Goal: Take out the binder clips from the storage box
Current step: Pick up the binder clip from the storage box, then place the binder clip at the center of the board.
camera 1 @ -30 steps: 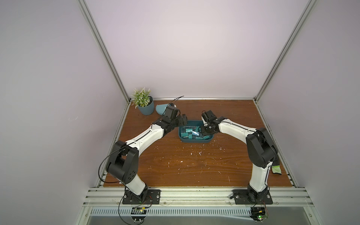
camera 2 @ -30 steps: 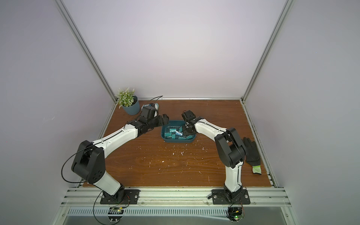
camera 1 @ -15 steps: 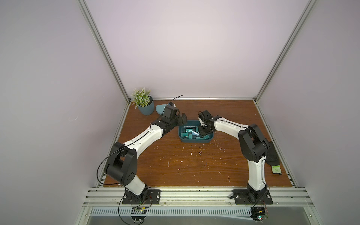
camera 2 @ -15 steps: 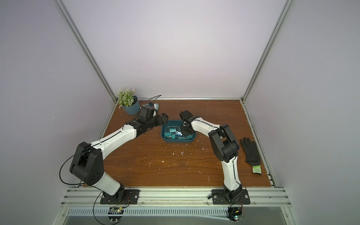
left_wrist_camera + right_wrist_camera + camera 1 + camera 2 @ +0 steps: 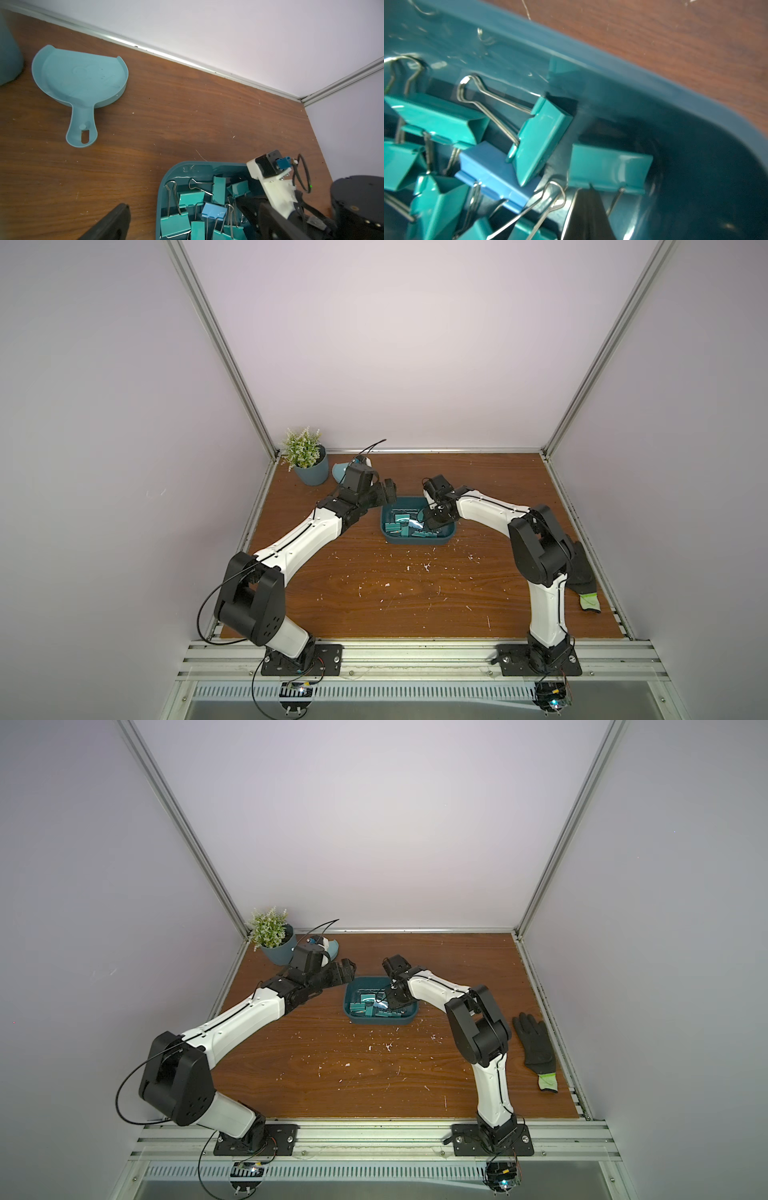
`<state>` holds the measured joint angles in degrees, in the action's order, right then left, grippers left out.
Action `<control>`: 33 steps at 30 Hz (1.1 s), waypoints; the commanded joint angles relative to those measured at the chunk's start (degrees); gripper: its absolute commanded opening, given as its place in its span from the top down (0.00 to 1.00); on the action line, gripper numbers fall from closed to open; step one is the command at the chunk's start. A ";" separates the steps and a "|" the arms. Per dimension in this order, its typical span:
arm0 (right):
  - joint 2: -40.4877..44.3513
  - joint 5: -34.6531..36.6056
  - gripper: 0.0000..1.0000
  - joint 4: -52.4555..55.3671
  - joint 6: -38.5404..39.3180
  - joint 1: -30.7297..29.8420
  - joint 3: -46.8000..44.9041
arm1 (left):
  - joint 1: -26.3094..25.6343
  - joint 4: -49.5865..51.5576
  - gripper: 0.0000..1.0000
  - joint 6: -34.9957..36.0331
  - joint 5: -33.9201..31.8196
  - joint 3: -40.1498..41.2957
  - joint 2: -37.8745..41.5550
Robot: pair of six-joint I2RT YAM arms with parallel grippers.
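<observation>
R claw: jaws together, down in box, tip at edge of a teal clip, btwn its wire loops; can't tell if anything's pinched.
L claw: jaws wide apart, just beside box's upper-left corner in both top views.
box: mid-frame on table, btwn the arms.
clips: piled in box; blue one partly under a teal.
dustpan: upper left, near pot.
glove: right edge of table.
</observation>
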<state>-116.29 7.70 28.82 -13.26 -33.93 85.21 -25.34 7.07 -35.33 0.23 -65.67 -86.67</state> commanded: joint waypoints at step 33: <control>-26.45 -1.28 1.00 7.72 -17.28 -34.45 45.07 | 4.34 34.46 0.00 -6.37 -26.68 10.63 53.52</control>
<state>-143.24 7.31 35.03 -28.21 -68.71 127.59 -21.61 37.12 -41.21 -24.84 -54.76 -33.65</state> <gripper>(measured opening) 0.048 0.997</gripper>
